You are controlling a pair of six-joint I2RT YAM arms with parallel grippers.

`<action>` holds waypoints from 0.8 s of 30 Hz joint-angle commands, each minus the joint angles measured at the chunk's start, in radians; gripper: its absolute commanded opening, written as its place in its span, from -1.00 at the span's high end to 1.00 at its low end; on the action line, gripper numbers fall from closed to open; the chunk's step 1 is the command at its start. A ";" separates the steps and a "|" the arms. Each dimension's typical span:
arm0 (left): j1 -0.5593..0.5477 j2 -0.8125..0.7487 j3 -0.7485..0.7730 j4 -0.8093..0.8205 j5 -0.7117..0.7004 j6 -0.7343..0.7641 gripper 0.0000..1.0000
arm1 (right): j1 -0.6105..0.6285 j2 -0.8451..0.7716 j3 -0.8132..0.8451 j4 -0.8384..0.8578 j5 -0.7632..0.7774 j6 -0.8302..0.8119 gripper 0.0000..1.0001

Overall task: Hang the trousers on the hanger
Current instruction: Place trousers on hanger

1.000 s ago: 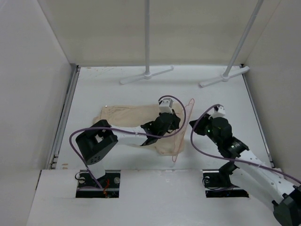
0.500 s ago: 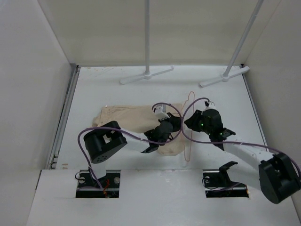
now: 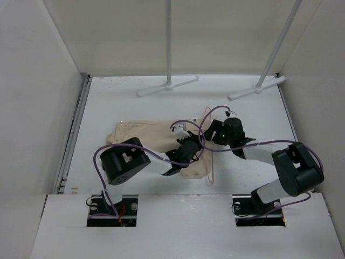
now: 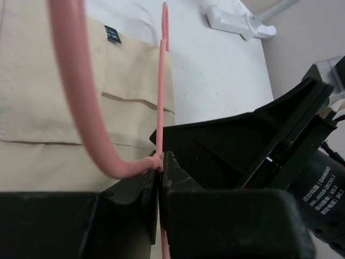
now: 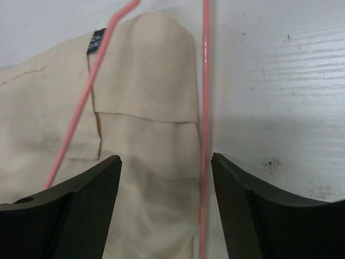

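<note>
Left fingers [image 4: 124, 216] pinch the hanger [image 4: 161, 97], right fingers [image 5: 81, 210] gape open. Nothing's threaded yet, the trousers [image 5: 145, 108] just lie underneath.

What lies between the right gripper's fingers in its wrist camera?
The right wrist view shows the trousers and one straight rod of the hanger in the right gripper gap; the jaws stand open, clamping neither.

Overhead: left arm [image 3: 123, 162] and right arm [image 3: 294, 170] were matt black at the blocky joint housings and white along the links. A thin purple cable [image 3: 96, 162] looped beside each.

Right wrist frame, bottom corners: right gripper [image 5: 166, 162] had two black wedge-shaped fingers [image 5: 70, 210].

Left wrist frame, right edge: dark cylindrical motor [image 4: 318, 183] carried small white lettering.
</note>
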 commanded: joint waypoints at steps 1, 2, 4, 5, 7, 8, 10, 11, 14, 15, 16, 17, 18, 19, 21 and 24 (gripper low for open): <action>0.010 0.002 0.007 0.017 -0.047 -0.016 0.96 | 0.000 0.027 -0.003 0.103 -0.011 -0.004 -0.43; 0.010 0.005 0.006 0.016 -0.047 -0.019 0.96 | -0.003 0.037 -0.003 0.111 -0.019 -0.004 -0.39; 0.015 0.017 0.004 0.017 -0.038 -0.032 0.95 | 0.001 0.038 0.008 0.114 -0.028 -0.008 -0.39; 0.018 0.021 0.004 0.017 -0.031 -0.037 0.95 | 0.001 0.044 0.017 0.108 -0.024 -0.008 -0.38; 0.026 0.029 0.006 0.017 -0.015 -0.049 0.95 | 0.001 0.061 0.032 0.103 -0.019 -0.006 -0.30; 0.030 0.031 0.004 0.017 -0.008 -0.055 0.95 | 0.001 0.052 0.032 0.081 0.004 -0.004 -0.28; 0.033 0.037 0.001 0.019 0.008 -0.065 0.95 | 0.023 -0.012 0.022 0.035 0.103 -0.018 -0.27; 0.035 0.038 0.000 0.022 0.012 -0.071 0.95 | 0.035 -0.046 0.022 0.012 0.137 -0.041 -0.29; 0.034 0.045 0.001 0.030 0.017 -0.075 0.95 | 0.050 -0.112 0.048 -0.051 0.153 -0.095 -0.35; 0.035 0.046 0.004 0.030 0.019 -0.075 0.95 | 0.052 -0.114 0.057 -0.062 0.141 -0.096 -0.35; 0.035 0.046 0.006 0.025 0.020 -0.075 0.95 | 0.052 -0.105 0.063 -0.064 0.125 -0.095 -0.35; 0.037 0.045 0.004 0.022 0.019 -0.075 0.95 | 0.052 -0.089 0.066 -0.062 0.115 -0.092 -0.34; 0.037 0.043 0.001 0.022 0.017 -0.075 0.95 | 0.052 -0.066 0.071 -0.058 0.110 -0.087 -0.33; 0.038 0.043 -0.003 0.022 0.019 -0.077 0.95 | 0.052 -0.040 0.075 -0.053 0.116 -0.083 -0.32; 0.040 0.041 -0.013 0.027 0.019 -0.080 0.95 | 0.053 0.006 0.084 -0.048 0.118 -0.070 -0.32; 0.043 0.040 -0.023 0.030 0.020 -0.083 0.95 | 0.073 0.070 0.097 -0.019 0.107 -0.057 -0.30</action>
